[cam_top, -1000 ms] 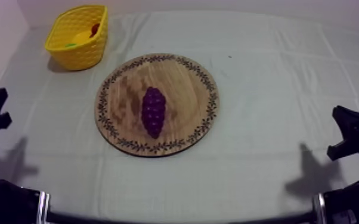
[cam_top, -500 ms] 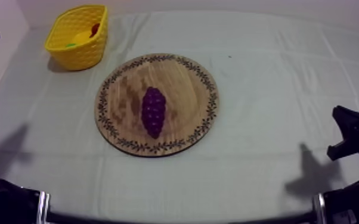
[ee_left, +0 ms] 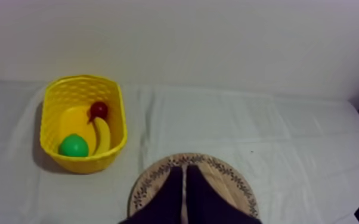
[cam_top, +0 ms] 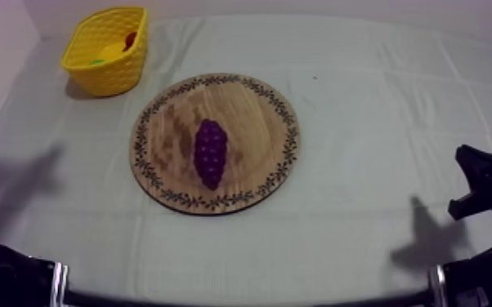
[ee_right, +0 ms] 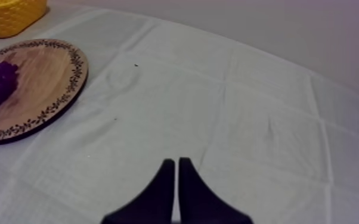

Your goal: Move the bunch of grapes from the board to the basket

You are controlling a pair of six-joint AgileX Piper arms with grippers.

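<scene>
**Top view, read from left to right.** At the upper left of the frame stands the yellow basket [cam_top: 106, 49], which holds toy fruit. The left wrist view resolves these as a green rounded fruit [ee_left: 73, 146], a small red fruit [ee_left: 98, 109] and a banana [ee_left: 102, 134]. The left pincer [ee_left: 183, 169] has its fingers pressed together on nothing. It is seen in front of the rim of the round wooden board [cam_top: 257, 114].

At the centre of the frame the board lies flat on the cloth-covered surface [cam_top: 380, 98], apart from the basket. The bunch of grapes [cam_top: 210, 153] rests on the board, slightly left of its middle, and neither arm touches it.

At the right edge sits the right pincer [cam_top: 486, 184], well apart from the board. Its wrist view shows the fingers closed together and empty over bare cloth.
</scene>
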